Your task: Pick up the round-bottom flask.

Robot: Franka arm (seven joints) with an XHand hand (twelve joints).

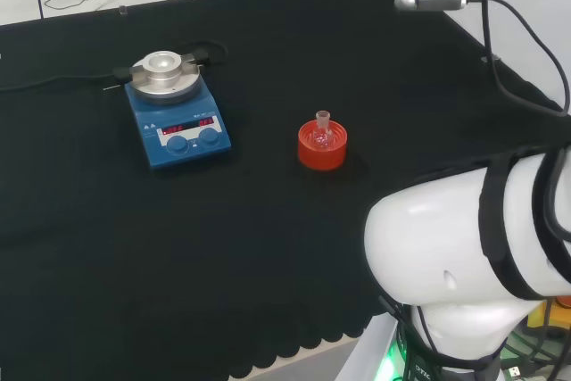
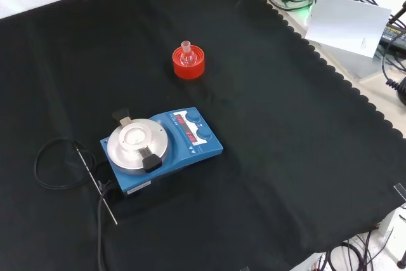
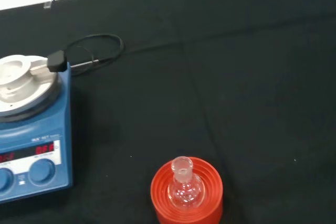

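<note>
Round-bottom flask [image 3: 184,189] — clear glass, upright in a red ribbed ring [image 3: 187,199] — fingers' state cannot be told.

Materials and surface finish

The round-bottom flask [image 3: 184,188] is formed of clear, glossy glass and is seated on a red ribbed plastic stand [image 3: 187,203]. The bench is covered with matt black cloth [image 1: 268,247]. The blue stirrer [image 2: 163,148] is topped with a smooth brushed-metal plate [image 2: 136,149].

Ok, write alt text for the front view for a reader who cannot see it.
A small clear flask sits upright on a red ribbed stand on black cloth. Nearer the camera stands a blue hotplate with a round metal top, its black cable looped at its left.
</note>
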